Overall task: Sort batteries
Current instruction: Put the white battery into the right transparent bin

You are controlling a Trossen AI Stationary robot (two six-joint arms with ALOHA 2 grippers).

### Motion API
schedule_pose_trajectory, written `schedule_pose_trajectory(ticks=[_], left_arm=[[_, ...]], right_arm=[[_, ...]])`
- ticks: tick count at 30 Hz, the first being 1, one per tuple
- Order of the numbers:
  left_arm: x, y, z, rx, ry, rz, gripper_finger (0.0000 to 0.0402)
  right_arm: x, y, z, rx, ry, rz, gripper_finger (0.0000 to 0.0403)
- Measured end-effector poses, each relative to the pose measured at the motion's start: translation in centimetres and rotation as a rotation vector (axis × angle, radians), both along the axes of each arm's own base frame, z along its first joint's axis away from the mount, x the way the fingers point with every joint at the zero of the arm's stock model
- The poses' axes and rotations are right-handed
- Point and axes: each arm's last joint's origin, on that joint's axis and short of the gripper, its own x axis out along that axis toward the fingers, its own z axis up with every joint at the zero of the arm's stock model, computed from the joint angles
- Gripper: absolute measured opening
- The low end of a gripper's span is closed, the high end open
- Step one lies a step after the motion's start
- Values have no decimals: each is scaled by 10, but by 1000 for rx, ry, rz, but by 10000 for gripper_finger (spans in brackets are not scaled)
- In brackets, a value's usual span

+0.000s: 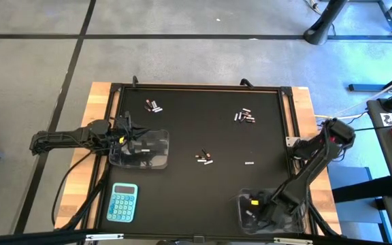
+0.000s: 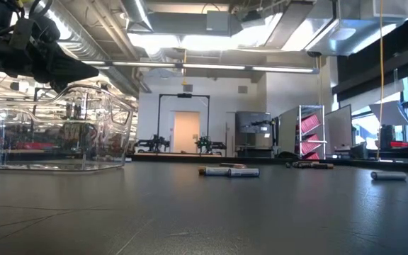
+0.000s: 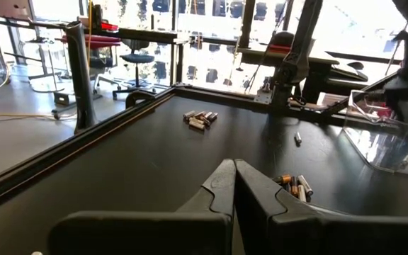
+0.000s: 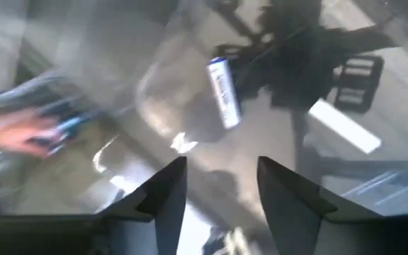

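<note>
Batteries lie in small groups on the black mat: far left (image 1: 154,106), far right (image 1: 245,116), middle (image 1: 204,158), and a single one (image 1: 249,162). My right gripper (image 1: 258,207) hangs open, pointing down, over the clear tub (image 1: 240,204) at the near right. In its wrist view, a silvery-white battery (image 4: 224,92) shows beyond the open fingers (image 4: 222,170), apart from them, inside the tub's clear walls. My left gripper (image 3: 234,177) waits shut and level at the mat's left side, above another clear tub (image 1: 148,156).
A blue calculator (image 1: 123,202) lies at the near left corner. A raised frame (image 1: 196,87) borders the mat. The low view shows the left tub (image 2: 55,127) and batteries (image 2: 229,171) lying flat mid-table. Open mat lies between the battery groups.
</note>
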Motion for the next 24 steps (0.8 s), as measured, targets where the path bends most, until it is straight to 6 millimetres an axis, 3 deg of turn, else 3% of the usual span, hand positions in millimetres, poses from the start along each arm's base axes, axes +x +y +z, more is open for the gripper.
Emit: schedule_pose_trajectory(ticks=[6, 9, 12, 15, 18, 24], left_arm=[[0, 0, 0, 0, 0, 0, 0], [0, 0, 0, 0, 1, 0, 0], [0, 0, 0, 0, 0, 0, 0], [0, 0, 0, 0, 1, 0, 0], [0, 0, 0, 0, 0, 0, 0], [0, 0, 0, 0, 1, 0, 0]], right_arm=[[-13, -29, 51, -19, -220, 14, 178], [-13, -54, 64, -197, -351, 75, 170], [-6, -86, 68, -368, -343, 162, 162], [4, -122, 62, -472, -200, 282, 155], [16, -153, 42, -458, -105, 442, 154], [13, -180, -6, -274, -92, 686, 174]])
